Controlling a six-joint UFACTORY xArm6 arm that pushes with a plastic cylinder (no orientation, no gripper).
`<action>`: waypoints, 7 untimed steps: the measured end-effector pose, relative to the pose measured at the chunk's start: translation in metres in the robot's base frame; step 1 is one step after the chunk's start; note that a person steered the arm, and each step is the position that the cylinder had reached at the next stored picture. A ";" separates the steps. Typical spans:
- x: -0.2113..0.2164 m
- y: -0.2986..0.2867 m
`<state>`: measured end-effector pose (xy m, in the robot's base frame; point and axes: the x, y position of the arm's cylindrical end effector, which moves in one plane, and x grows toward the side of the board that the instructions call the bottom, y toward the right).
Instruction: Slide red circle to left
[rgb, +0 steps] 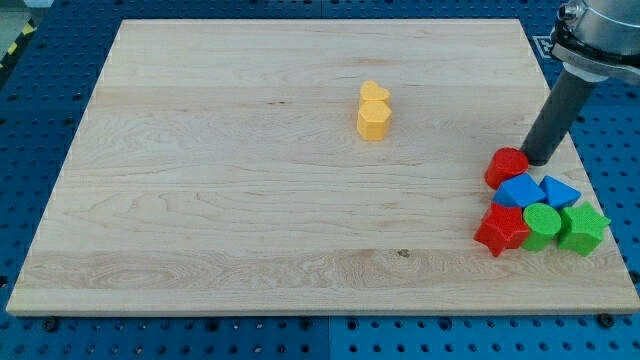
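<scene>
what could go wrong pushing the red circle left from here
1. My tip sits at the upper right of the red circle block, so a push may send it down and left rather than straight left.
2. The red circle looks to be touching the blue block just below it, so that one may get dragged along.
3. The red star block lies lower left; a slanted push could hit it.

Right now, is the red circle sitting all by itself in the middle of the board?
No, the red circle sits near the board's right edge, beside my tip and just above the blue blocks.
</scene>
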<state>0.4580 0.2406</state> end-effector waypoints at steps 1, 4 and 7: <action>0.011 -0.003; 0.018 -0.065; 0.046 -0.151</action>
<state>0.5035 0.0894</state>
